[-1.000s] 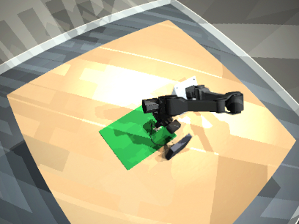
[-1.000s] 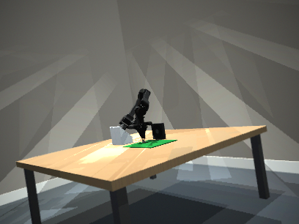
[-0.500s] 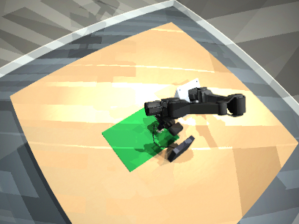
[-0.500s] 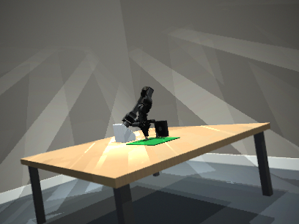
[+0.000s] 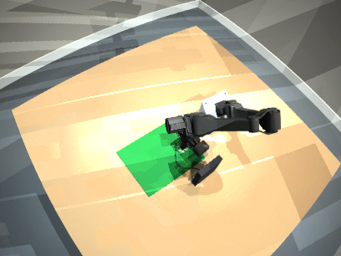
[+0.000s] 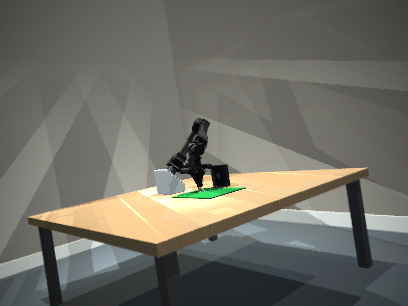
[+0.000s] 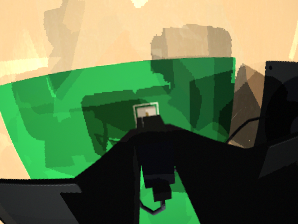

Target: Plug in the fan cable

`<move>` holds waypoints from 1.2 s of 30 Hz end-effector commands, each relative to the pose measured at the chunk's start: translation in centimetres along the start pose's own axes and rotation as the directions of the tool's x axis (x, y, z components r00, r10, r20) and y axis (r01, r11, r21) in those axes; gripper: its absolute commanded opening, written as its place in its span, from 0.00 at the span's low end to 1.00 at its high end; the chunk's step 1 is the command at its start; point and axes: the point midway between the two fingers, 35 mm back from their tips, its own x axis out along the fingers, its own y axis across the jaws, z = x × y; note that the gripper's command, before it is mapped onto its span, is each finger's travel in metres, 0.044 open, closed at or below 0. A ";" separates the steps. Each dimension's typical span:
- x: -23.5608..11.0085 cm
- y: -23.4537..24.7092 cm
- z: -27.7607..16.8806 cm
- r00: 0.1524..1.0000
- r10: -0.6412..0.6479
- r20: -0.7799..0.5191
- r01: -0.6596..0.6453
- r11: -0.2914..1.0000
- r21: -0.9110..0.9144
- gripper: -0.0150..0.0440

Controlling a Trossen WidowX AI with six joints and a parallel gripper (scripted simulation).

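The green board (image 5: 139, 156) (image 6: 220, 192) (image 7: 60, 129) lies flat on the wooden table. My gripper (image 5: 179, 144) (image 6: 200, 185) (image 7: 150, 132) is shut on the fan's black plug (image 7: 154, 145) and holds it low over the board's right part. In the wrist view the small pale four-pin header (image 7: 145, 110) sits on the board right at the plug's front tip. I cannot tell whether plug and header touch. A thin black cable (image 5: 176, 156) (image 7: 154, 204) runs from the plug to the black fan (image 5: 206, 170) (image 6: 220, 175), which stands off the board's right edge.
A white block (image 5: 214, 102) (image 6: 167, 181) carries the arm's base behind the board. The wooden table (image 5: 104, 75) (image 6: 280, 195) ends in edges on all sides, with grey floor around it.
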 end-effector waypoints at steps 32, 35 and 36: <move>1.5 -0.1 0.1 1.000 -0.005 0.000 0.005 1.000 0.005 0.25; 1.6 -0.1 0.1 1.000 -0.005 0.000 0.005 1.000 0.005 0.25; 1.7 -0.1 0.1 1.000 -0.005 0.000 0.005 1.000 0.005 0.25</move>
